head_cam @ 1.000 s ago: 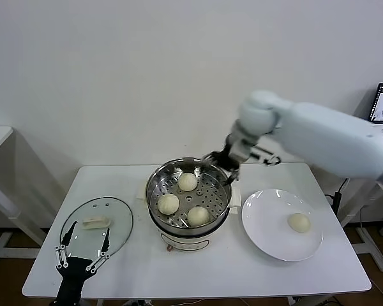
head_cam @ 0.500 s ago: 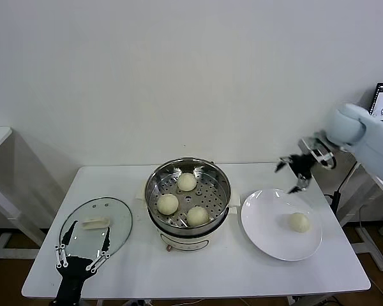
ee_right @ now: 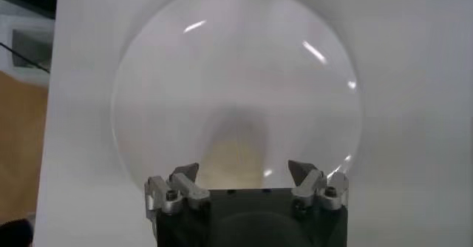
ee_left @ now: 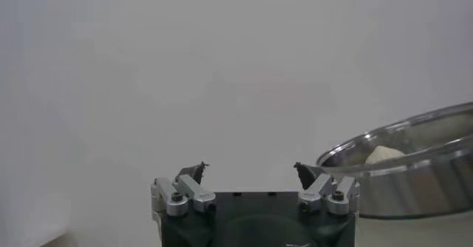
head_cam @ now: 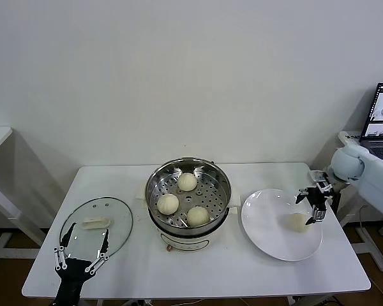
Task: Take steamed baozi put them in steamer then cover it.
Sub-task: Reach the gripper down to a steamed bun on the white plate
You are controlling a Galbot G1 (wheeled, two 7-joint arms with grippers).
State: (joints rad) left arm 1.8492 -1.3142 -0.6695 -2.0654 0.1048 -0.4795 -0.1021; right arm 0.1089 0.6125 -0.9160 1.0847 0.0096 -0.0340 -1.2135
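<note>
The steamer (head_cam: pixel 188 197) has three steamed baozi (head_cam: pixel 187 182) sitting on its perforated tray — lid's off. The fourth bun (head_cam: pixel 297 222) is alone on the white plate (head_cam: pixel 268 233), and the right gripper (head_cam: pixel 314 205) hangs right over it, fingers spread wide, nothing in them. From the wrist camera the bun sits just ahead between the two fingertips. The left gripper (head_cam: pixel 82 255) is parked wide open and empty at the table's near edge, right by the glass lid (head_cam: pixel 118 223) — steamer's well off to its side.
</note>
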